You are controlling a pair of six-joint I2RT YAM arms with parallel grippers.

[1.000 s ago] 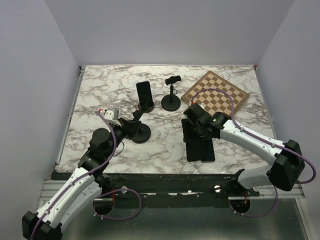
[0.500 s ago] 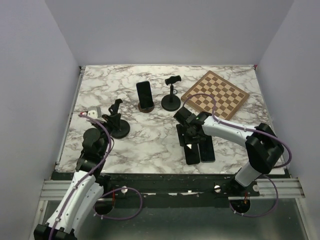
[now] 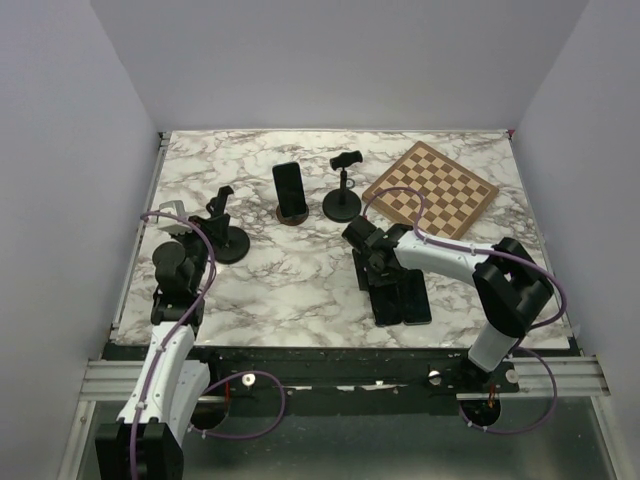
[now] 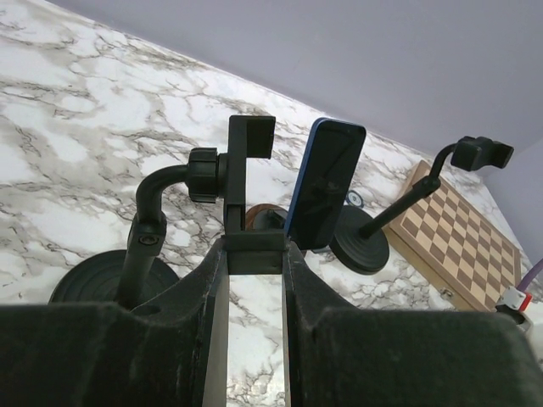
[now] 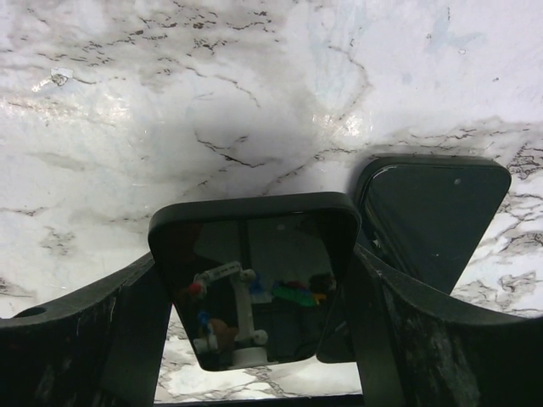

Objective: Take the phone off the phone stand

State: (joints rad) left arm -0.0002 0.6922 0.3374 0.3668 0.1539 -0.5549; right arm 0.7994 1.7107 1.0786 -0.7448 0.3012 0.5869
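Right wrist view: the glossy black slab phone (image 5: 252, 297) is clamped by its side edges in the right gripper (image 5: 254, 261), low over the white marble table (image 5: 170, 102), just beside a second dark phone (image 5: 433, 212) lying flat. The empty black gooseneck phone stand (image 4: 246, 170) is pinched at its cradle by the left gripper (image 4: 254, 259). It's probably rigid, slick glass, so edges should be gripped rather than faces, tbh.

White arms (image 3: 170, 368) with black joints (image 3: 508, 290) — trailing purple cables (image 3: 395, 191).

Left claw (image 4: 254, 263), right claw (image 5: 254, 297) clamped (right one low).
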